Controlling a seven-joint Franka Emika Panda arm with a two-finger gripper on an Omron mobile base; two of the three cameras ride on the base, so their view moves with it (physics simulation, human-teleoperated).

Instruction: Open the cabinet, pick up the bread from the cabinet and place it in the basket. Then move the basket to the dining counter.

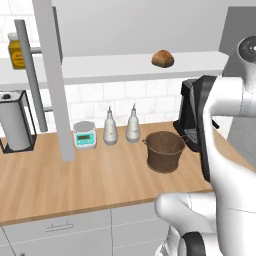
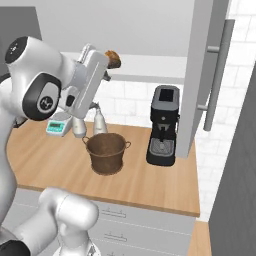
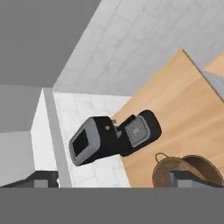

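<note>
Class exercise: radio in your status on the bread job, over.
Gripper open, empty. Cabinet doors open, bread on shelf. Basket empty on worktop. Nothing blocking.

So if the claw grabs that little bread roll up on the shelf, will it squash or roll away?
The bread roll looks small and rounded, so a nudge could well roll it along the shelf. It is probably light and a bit soft, so a hard squeeze might dent it. Its crust looks dry, so it likely won't slip.

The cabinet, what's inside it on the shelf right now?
On the white shelf of the open cabinet sits the bread, alone toward the right. At the far left a yellow jar stands, partly hidden by the door handle. The arm is beside the shelf's right end.
</note>
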